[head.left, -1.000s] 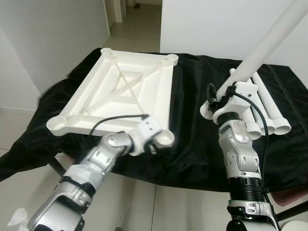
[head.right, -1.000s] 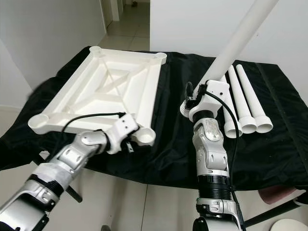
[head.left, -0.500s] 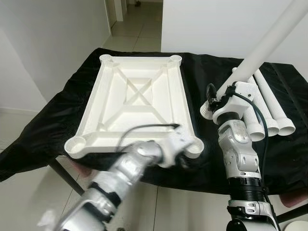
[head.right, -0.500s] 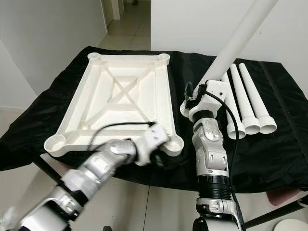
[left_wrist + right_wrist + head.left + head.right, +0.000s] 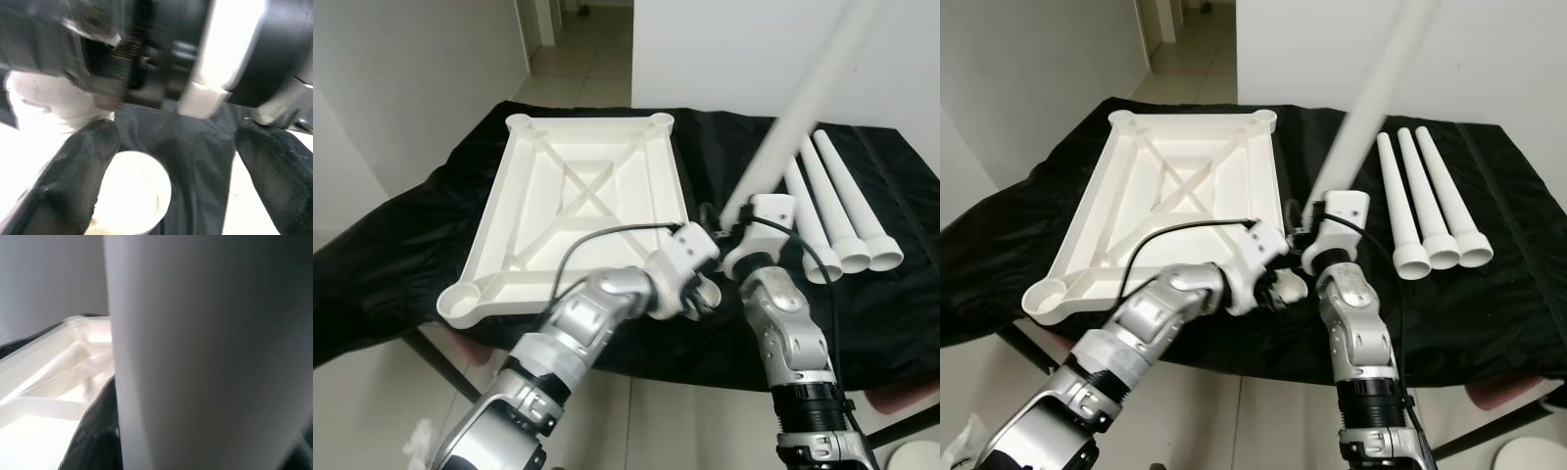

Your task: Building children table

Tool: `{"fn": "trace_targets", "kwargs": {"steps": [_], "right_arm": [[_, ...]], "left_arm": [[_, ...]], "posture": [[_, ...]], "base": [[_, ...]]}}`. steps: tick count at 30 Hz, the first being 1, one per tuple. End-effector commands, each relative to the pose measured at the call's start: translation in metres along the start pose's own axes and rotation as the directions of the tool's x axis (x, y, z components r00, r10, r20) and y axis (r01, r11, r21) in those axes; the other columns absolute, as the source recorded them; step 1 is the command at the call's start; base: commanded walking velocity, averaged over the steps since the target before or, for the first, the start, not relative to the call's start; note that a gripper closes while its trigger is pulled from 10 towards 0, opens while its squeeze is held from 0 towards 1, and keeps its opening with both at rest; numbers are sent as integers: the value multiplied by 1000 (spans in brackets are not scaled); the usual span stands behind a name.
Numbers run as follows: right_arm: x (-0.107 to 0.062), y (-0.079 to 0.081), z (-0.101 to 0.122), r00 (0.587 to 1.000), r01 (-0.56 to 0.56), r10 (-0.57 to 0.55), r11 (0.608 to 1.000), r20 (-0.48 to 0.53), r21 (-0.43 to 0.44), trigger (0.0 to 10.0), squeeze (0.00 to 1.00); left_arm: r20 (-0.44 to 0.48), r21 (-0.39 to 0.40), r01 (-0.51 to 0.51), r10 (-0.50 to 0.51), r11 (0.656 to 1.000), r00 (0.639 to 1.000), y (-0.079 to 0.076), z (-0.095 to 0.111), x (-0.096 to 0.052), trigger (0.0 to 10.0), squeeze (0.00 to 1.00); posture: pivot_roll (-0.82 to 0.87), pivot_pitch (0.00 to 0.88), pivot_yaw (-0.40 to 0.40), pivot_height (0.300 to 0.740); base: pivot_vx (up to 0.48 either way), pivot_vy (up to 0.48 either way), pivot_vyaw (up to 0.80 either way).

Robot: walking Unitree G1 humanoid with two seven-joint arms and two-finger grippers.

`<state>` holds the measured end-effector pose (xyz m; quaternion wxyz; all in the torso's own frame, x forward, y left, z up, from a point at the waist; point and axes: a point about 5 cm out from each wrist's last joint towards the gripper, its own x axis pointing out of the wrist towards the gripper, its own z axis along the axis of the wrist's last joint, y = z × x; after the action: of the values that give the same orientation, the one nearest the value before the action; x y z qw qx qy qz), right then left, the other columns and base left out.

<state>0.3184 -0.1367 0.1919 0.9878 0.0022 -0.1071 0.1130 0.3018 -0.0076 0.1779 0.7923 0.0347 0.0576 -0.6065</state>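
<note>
white plastic tabletop (image 5: 582, 211) upside down on black cloth (image 5: 440, 245) | left gripper (image 5: 700, 294) fingers apart at near-right corner socket (image 5: 132, 193) | right gripper (image 5: 736, 227) clamps long white tube leg (image 5: 803, 103), tilted, crowding left gripper | three spare white legs (image 5: 837, 220) right

Before me stands a table draped in a black cloth (image 5: 440, 225), its folds hanging over the near edge. White walls (image 5: 401, 78) rise on both sides, and between them a pale tiled floor (image 5: 578, 39) runs back, perhaps into a hallway.
</note>
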Motion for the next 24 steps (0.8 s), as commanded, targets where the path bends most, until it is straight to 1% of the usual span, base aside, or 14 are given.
{"fn": "trace_targets", "kwargs": {"steps": [1,2,4,6,7,8,10,11,14,15,16,17,19,24], "right_arm": [[-10,5,-21,996,-44,42,999,-81,-15,10000,0],[-10,5,-21,996,-44,42,999,-81,-15,10000,0],[-11,6,-24,994,-58,57,998,-89,-11,10000,0],[-11,6,-24,994,-58,57,998,-89,-11,10000,0],[-11,8,-25,993,-68,68,998,-92,-5,10000,0],[-11,8,-25,993,-68,68,998,-92,-5,10000,0],[-9,8,-24,995,-57,58,998,-80,13,10000,0],[-9,8,-24,995,-57,58,998,-80,13,10000,0],[-5,1,-15,1000,10,-9,999,-12,45,10000,0],[-5,1,-15,1000,10,-9,999,-12,45,10000,0],[-4,-3,-9,999,41,-43,998,28,56,10000,0],[-4,-3,-9,999,41,-43,998,28,56,10000,0],[-3,-12,7,987,94,-110,986,116,137,10000,0],[-4,-18,14,978,111,-142,974,153,198,10000,0]], "left_arm": [[87,14,-149,147,989,985,25,22,-31,10000,0],[87,14,-149,147,989,985,25,22,-31,10000,0],[66,15,-191,190,981,980,31,17,-39,10000,0],[66,15,-191,190,981,980,31,17,-39,10000,0],[56,14,-217,216,976,975,34,13,-46,10000,0],[56,14,-217,216,976,975,34,13,-46,10000,0],[30,26,-258,257,966,966,36,7,-55,10000,0],[30,26,-258,257,966,966,36,7,-55,10000,0],[10,28,-266,266,963,964,34,3,-60,10000,0],[10,28,-266,266,963,964,34,3,-60,10000,0],[1,24,-267,267,964,964,33,2,-61,10000,0],[1,24,-267,267,964,964,33,2,-61,10000,0],[-18,26,-272,273,962,962,31,1,-63,10000,0],[-41,19,-297,298,955,954,34,-3,-65,10000,0]], "posture": [[-26,54,25,740],[-26,54,25,740],[-24,54,22,740],[-24,54,22,740],[-18,51,14,740],[-18,51,14,740],[-11,50,4,740],[-11,50,4,740],[-8,48,-3,740],[-8,48,-3,740],[-6,46,-7,740],[-6,46,-7,740],[-6,46,-7,740],[-14,38,-8,740]], "base": [[0,0,0],[0,0,0],[0,0,0],[0,0,0],[0,0,0],[0,0,0],[0,0,0],[0,0,0],[0,0,0],[0,0,0],[0,0,0],[0,0,0],[0,0,0],[0,0,0]]}}
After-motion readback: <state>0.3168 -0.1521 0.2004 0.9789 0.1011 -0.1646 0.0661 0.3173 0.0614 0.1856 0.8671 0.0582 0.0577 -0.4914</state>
